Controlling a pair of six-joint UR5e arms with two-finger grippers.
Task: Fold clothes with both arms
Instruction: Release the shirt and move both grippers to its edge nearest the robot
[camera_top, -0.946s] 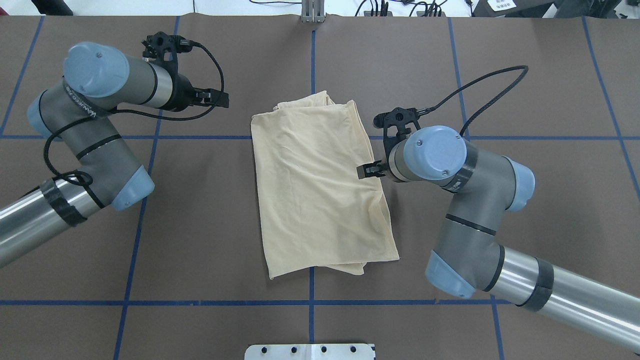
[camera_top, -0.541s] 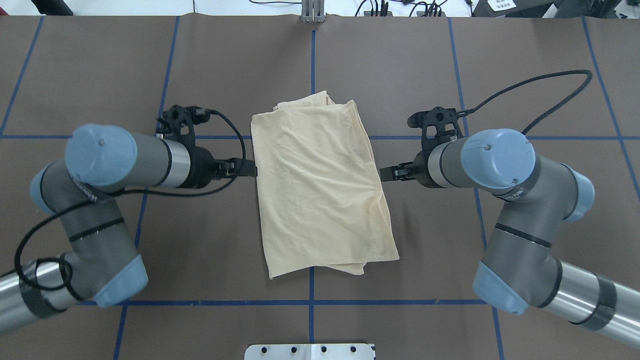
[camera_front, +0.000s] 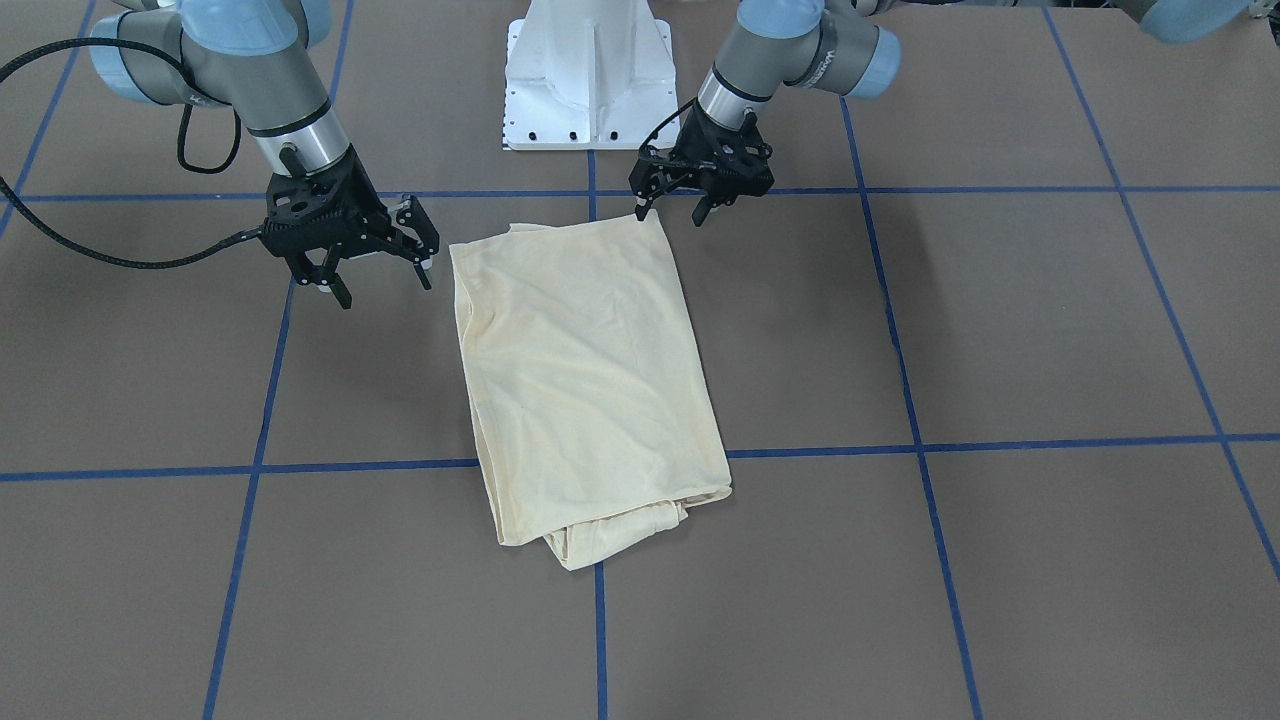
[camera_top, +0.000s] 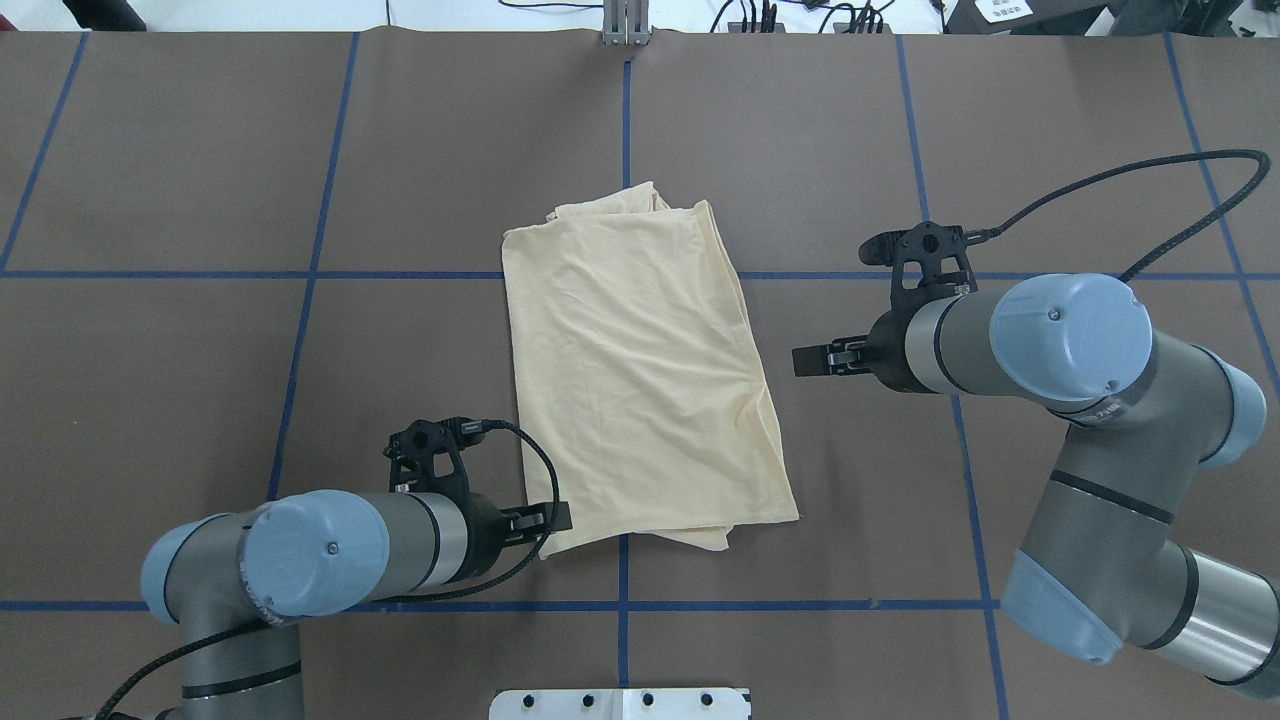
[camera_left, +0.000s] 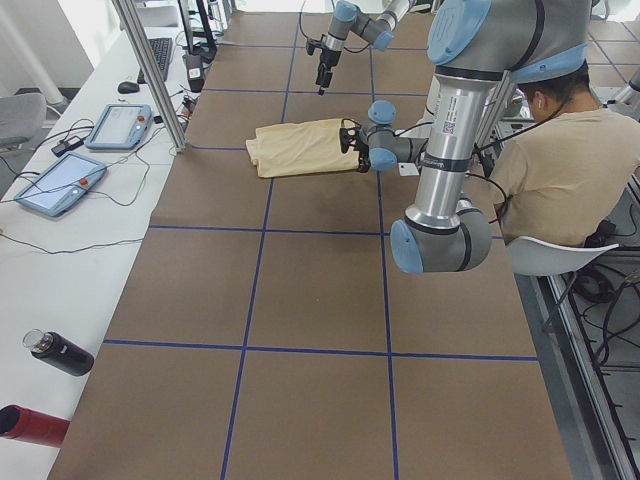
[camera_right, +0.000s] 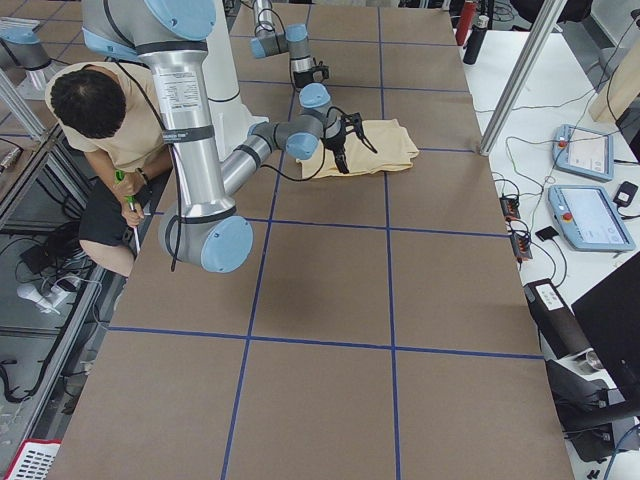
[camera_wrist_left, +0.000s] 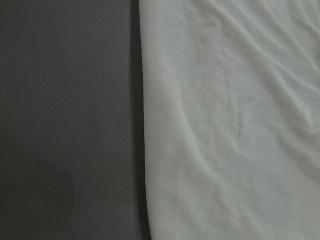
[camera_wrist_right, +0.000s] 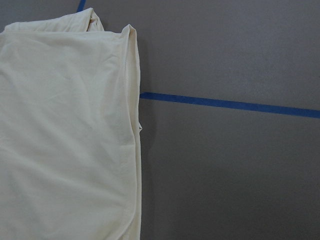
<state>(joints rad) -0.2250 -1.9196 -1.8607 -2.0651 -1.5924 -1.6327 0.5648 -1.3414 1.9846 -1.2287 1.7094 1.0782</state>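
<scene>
- Jaws on both arms stand wide apart and empty: neither the left gripper (camera_front: 668, 214) nor the right gripper (camera_front: 386, 290) has cloth between its fingers
- T-shirt (camera_top: 640, 390) lies flat near the middle of the table (camera_top: 180, 400), across a crossing of the blue tape lines (camera_top: 150, 272)
- Done, judging by shape: sleeves and sides appear turned in, leaving a narrow oblong of several layers; print and neck do not show
- Fold quality: inner layers poke out past the top layer at the far end, a lower layer shows beyond the near edge, and there are light creases on top
- Left gripper sits at the near corner on the robot's left; its wrist view shows the cloth edge right below; contact cannot be told
- Right gripper hovers beside the right long edge, about halfway along and apart from the cloth
- Left to do (estimate): at least one cross fold, near end over to far end, which probably needs a grip on both near corners; the right side is not yet placed for it
- Progress estimate: past halfway, final fold not begun
</scene>
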